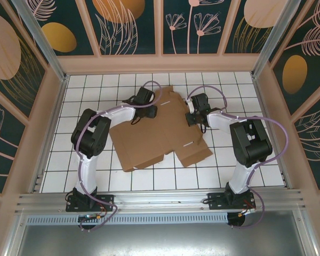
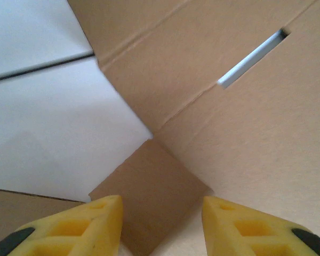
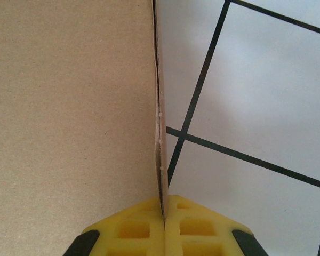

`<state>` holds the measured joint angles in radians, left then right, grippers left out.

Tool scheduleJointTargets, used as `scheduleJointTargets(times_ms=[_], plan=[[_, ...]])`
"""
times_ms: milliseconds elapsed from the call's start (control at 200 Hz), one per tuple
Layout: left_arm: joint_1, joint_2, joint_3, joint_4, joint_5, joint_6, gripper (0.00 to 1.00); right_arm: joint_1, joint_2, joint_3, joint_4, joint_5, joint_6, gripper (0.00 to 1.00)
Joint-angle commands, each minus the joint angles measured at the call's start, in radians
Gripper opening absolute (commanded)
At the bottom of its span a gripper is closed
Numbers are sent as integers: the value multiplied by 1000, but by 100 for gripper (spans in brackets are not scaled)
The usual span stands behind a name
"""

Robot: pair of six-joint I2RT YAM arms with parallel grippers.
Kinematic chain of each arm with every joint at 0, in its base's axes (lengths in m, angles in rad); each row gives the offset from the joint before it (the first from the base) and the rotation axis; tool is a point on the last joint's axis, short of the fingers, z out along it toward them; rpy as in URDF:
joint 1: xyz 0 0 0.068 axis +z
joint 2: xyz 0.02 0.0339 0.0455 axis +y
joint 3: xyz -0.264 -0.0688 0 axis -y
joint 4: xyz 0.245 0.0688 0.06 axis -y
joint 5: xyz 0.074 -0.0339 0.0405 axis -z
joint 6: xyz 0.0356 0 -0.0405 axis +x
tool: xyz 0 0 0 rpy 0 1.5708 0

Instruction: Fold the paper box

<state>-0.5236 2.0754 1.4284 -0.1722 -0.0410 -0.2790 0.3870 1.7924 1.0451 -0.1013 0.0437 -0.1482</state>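
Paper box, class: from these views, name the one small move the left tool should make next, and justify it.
Probably close the left tool on the small flap lying between its open fingers. The right tool is shut on an edge of the paper box, so the sheet looks steadied for a fold.

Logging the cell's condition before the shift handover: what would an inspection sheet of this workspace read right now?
Surface: white tiled table with dark grid lines.
Job's things: paper box, lying mostly flat and unfolded, creases and a slot visible.
Clutter: nothing seen.
Grippers: left gripper open, jaws apart either side of a small corner tab; right gripper shut on the box's right edge.
Cables: lilac cables run along both arms and loop free near the wrists.
Surroundings: floral wall panels on three sides; metal rail at the near edge.
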Motion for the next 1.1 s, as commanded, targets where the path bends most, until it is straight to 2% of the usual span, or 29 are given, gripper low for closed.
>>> scheduleJointTargets(times_ms=[0, 120, 260, 330, 430, 596, 681, 981, 1096], plan=[[1, -67, 84, 30, 102, -93, 56, 0, -42, 21, 39, -5, 17, 0], [-1, -9, 200, 48, 213, -173, 72, 11, -50, 10, 63, 2, 21, 0], [-4, 60, 320, 22, 231, -246, 80, 37, -80, -28, 107, 41, 14, 0], [-3, 104, 401, -32, 219, -284, 75, 55, -96, -47, 136, 76, 13, 0], [-4, 186, 544, -146, 208, -300, 73, 90, -107, -73, 183, 124, 15, 0], [-6, 270, 669, -219, 235, -305, 71, 139, -115, -104, 242, 163, 13, 0], [-7, 295, 700, -238, 236, -305, 64, 154, -115, -111, 255, 175, 15, 0], [-7, 325, 751, -316, 192, -278, 65, 200, -93, -113, 255, 237, -22, 0], [-7, 329, 749, -344, 224, -276, 63, 200, -95, -110, 258, 238, -17, 0]])
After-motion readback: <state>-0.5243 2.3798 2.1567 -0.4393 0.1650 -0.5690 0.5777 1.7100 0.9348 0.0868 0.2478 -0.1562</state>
